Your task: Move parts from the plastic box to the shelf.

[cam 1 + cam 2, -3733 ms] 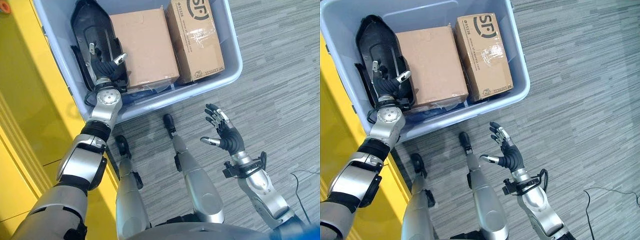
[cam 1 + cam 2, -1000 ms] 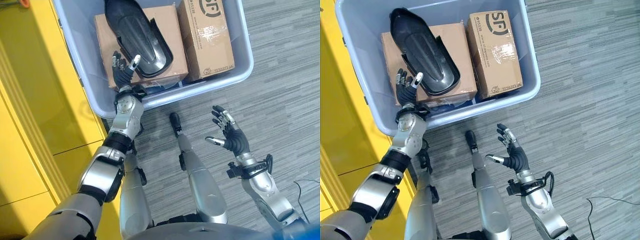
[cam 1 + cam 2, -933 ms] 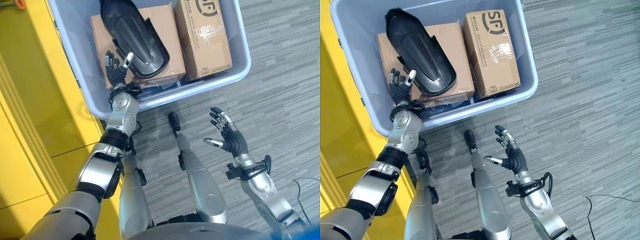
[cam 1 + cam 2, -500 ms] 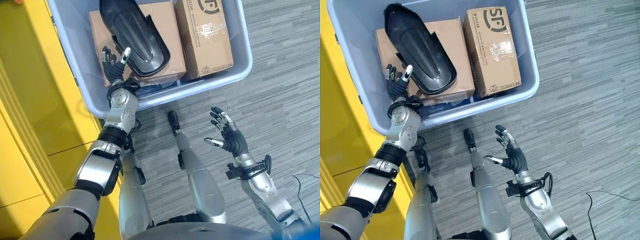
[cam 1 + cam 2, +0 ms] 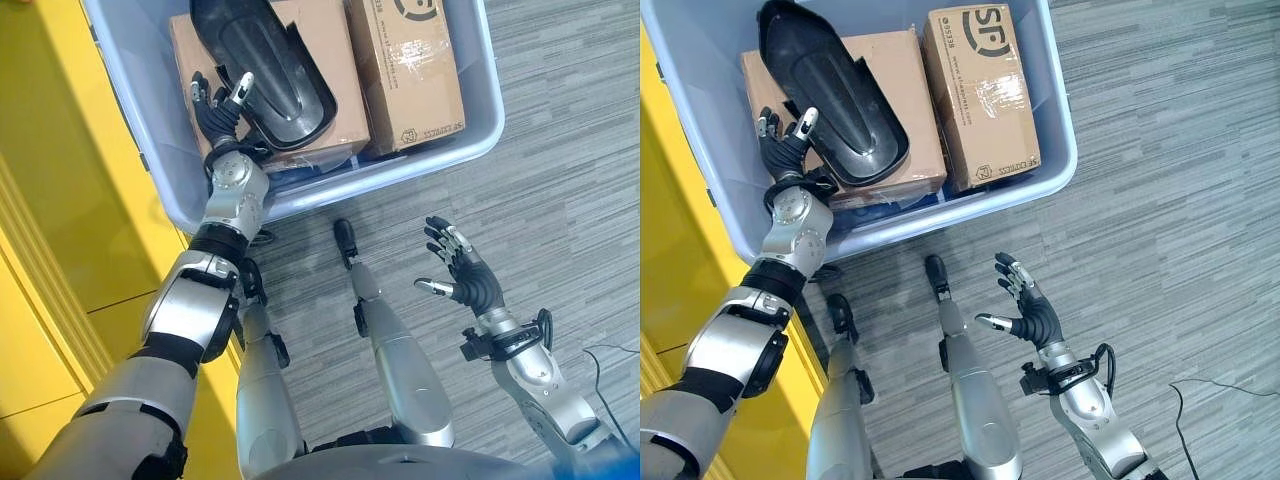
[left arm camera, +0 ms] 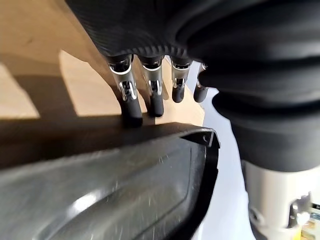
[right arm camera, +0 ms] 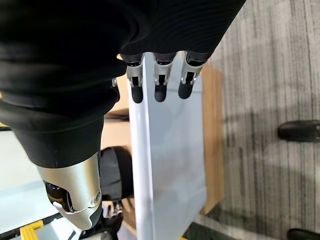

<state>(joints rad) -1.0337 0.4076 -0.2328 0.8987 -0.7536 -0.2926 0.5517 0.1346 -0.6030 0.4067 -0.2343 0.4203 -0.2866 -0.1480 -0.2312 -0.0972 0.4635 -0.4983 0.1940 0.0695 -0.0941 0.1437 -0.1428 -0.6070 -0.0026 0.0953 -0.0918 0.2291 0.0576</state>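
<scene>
The black part (image 5: 262, 65) lies on the left cardboard box (image 5: 330, 75) in the plastic box (image 5: 455, 140), just past the left hand (image 5: 218, 110), whose straight fingers have drawn off its edge. The right hand (image 5: 468, 280) stays spread over the floor.

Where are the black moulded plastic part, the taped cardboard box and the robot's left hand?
black moulded plastic part (image 5: 845, 100), right eye view, its ridged middle.
taped cardboard box (image 5: 980, 95), right eye view, top face.
left hand (image 5: 788, 150), right eye view, dark palm.
</scene>
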